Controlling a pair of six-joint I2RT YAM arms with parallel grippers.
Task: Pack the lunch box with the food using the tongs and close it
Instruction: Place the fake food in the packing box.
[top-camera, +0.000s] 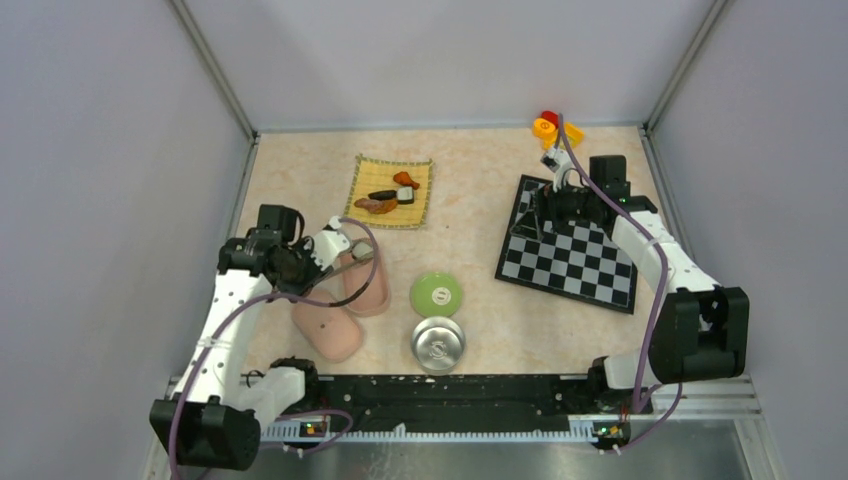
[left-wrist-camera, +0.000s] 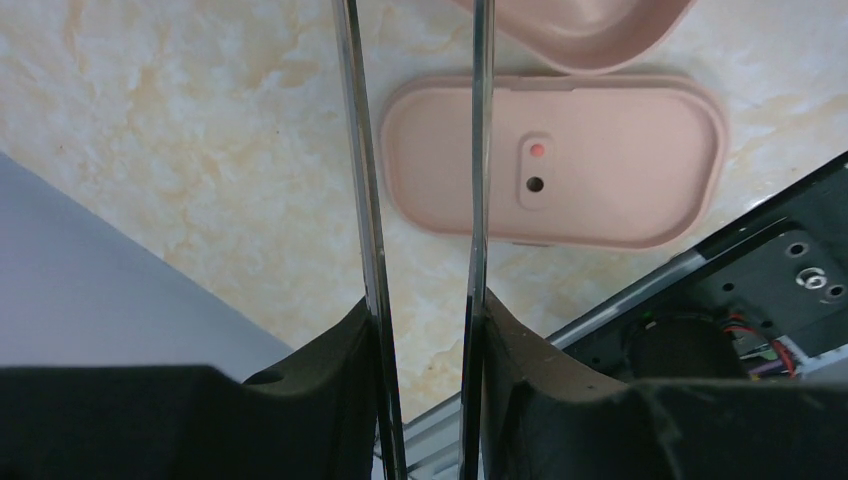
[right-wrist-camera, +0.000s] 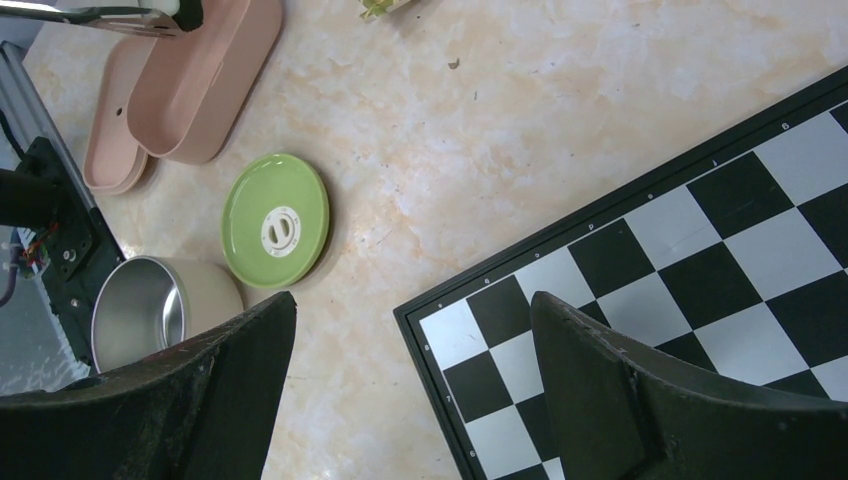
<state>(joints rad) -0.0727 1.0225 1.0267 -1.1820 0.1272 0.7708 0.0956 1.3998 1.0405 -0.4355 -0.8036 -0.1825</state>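
At the near left of the worktop (top-camera: 470, 215), the left jaws are pinching the tongs (left-wrist-camera: 362, 200), one pad pressed on the outside of each silver arm, with a gap between the two arms. The tongs reach out over the open pink box (top-camera: 365, 285). Its lid (left-wrist-camera: 560, 170) lies flat just beside it, nearer the arm bases. In the right wrist view something black and white sits at the tong tips above the box. It may be a sushi roll, but it is too small to be sure. The rest of the food (top-camera: 390, 195) lies on the yellow mat (top-camera: 365, 175), farther back and apart from the box.

The right jaws are spread wide and empty, above the left edge of the chessboard (right-wrist-camera: 700, 250). A green dish (right-wrist-camera: 275, 220) and a steel bowl (right-wrist-camera: 140, 310) stand between the two arms.

The tongs look stiff, slick and springy, so a hold across both arms lets a squeeze close the tips. The morsels seem light and smooth, and too hard a squeeze could shoot one out sideways. A hold across a piece's middle looks safest. The lid looks like thin, light plastic and is probably best taken by its rim.
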